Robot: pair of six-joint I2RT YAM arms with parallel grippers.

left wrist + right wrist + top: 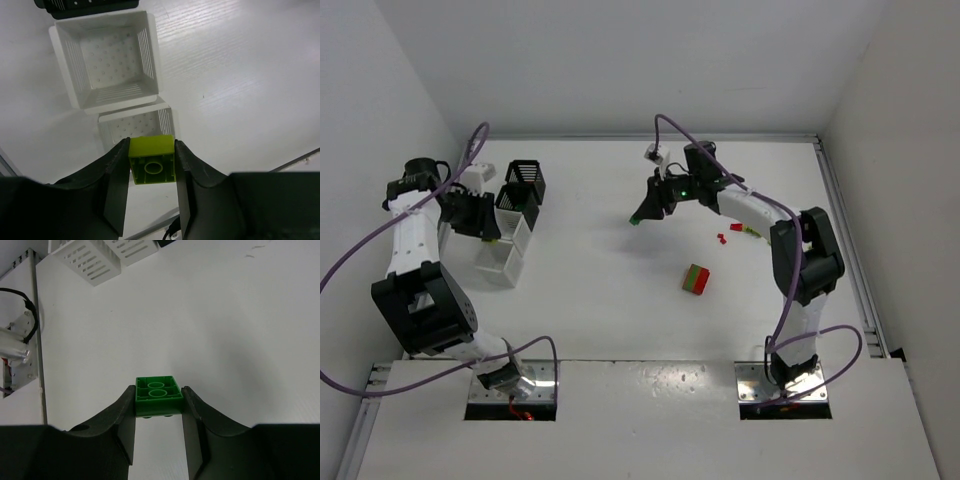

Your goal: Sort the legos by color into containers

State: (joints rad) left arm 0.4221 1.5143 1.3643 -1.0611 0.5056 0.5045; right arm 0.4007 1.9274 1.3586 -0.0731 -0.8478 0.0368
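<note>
My left gripper (151,151) is shut on a yellow-green lego (152,162), held above the nearer white container (112,131) with its hollow underside facing the camera. A second white container (65,55) lies just beyond. In the top view this gripper (488,236) hangs beside the row of containers (510,250). My right gripper (159,392) is shut on a dark green lego (157,399), studs down, over bare table; the top view shows it (640,216) at mid-table. A red-and-green block (696,279) and tiny red legos (735,228) lie on the table.
Two black mesh containers (525,182) stand at the far end of the row. A small yellow-green piece (751,233) lies by the right forearm. Metal base plates (510,385) sit at the near edge. Walls close in left and right.
</note>
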